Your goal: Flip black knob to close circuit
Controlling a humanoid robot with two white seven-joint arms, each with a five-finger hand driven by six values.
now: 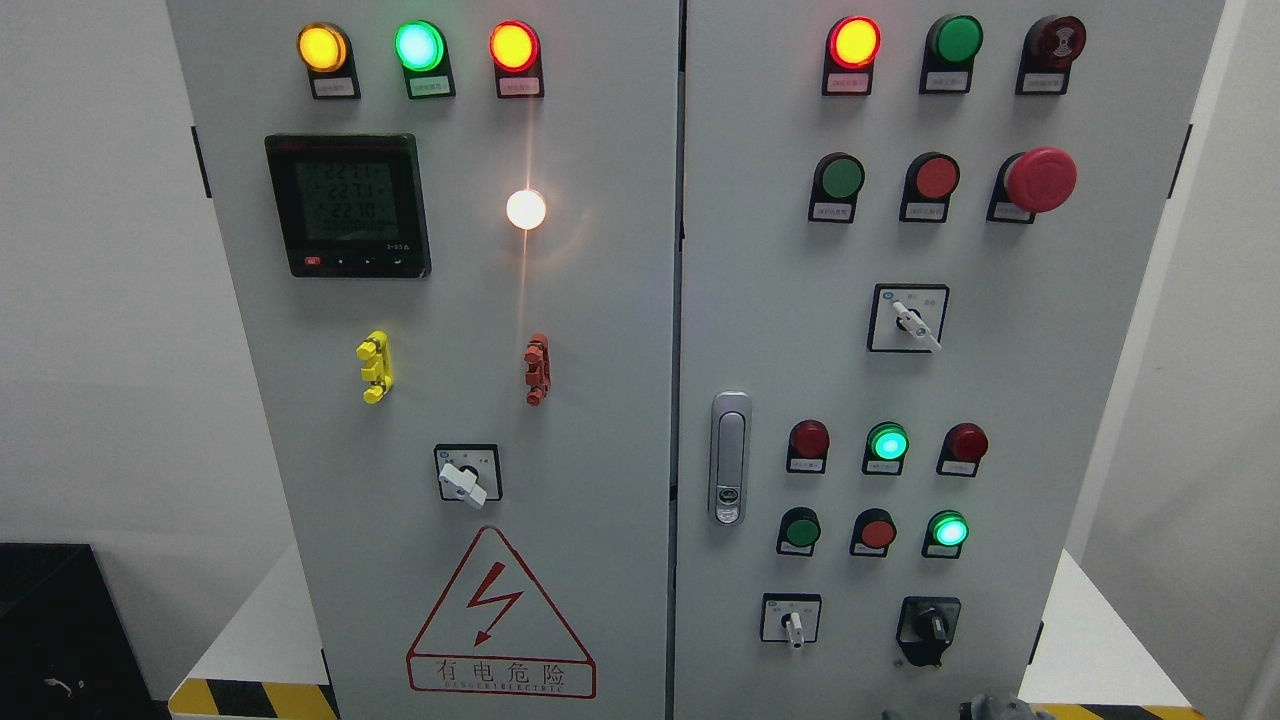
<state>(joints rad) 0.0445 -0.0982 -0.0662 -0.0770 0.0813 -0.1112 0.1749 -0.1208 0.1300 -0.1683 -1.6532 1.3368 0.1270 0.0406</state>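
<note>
The black rotary knob (930, 628) sits on a black plate at the lower right of the grey cabinet's right door (1080, 400), its handle roughly upright. Just below it, at the picture's bottom edge, a small grey part of my right hand (990, 708) pokes into view, a short way under the knob and apart from it. Too little of that hand shows to judge its grasp. My left hand does not appear.
A white selector switch (792, 625) sits left of the knob. Above are red and green lamps and buttons (888, 442), another white selector (910, 320), a red mushroom stop button (1040, 180) and the door latch (730, 458). The left door carries a meter (347, 205) and a hazard sign (500, 620).
</note>
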